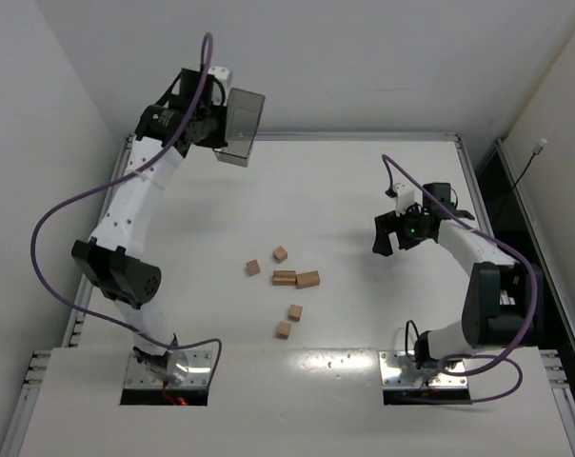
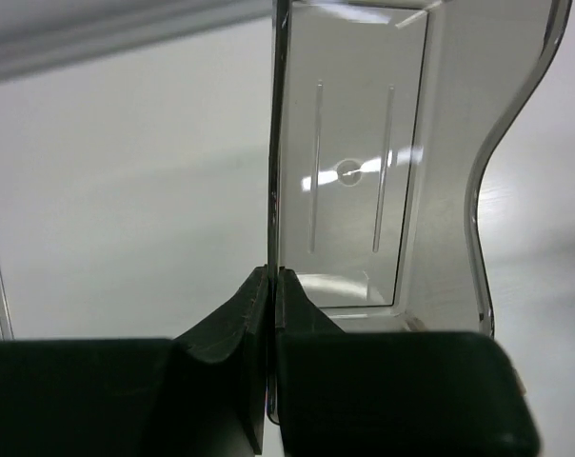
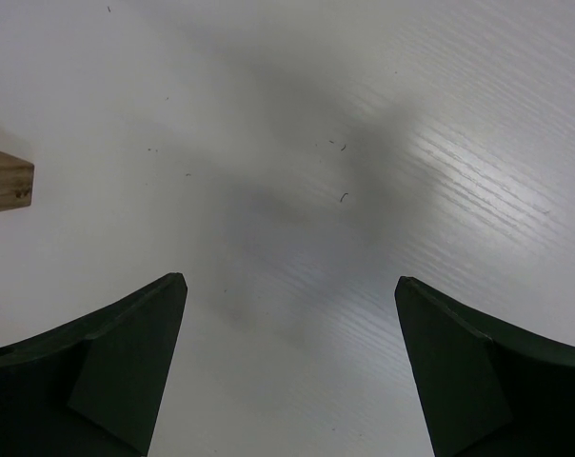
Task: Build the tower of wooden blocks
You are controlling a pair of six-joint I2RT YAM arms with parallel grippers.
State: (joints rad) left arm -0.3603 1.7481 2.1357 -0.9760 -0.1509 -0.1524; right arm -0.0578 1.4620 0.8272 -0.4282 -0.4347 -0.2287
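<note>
Several tan wood blocks lie loose on the white table in the top view, among them one (image 1: 253, 268), one (image 1: 280, 253), a touching pair (image 1: 295, 279) and two nearer ones (image 1: 294, 311). None is stacked, and no tower stands. My left gripper (image 1: 218, 130) is raised at the far left and shut on the wall of the grey translucent tray (image 1: 242, 122). The left wrist view shows the pinch (image 2: 270, 276) on the tray wall (image 2: 354, 171). My right gripper (image 1: 387, 240) is open and empty to the right of the blocks. Its wrist view (image 3: 289, 286) shows one block (image 3: 4, 181) at the left edge.
White walls close in the table at the back and both sides. A raised rim (image 1: 364, 136) runs along the far edge. Purple cables loop from both arms. The arm bases sit at the near edge.
</note>
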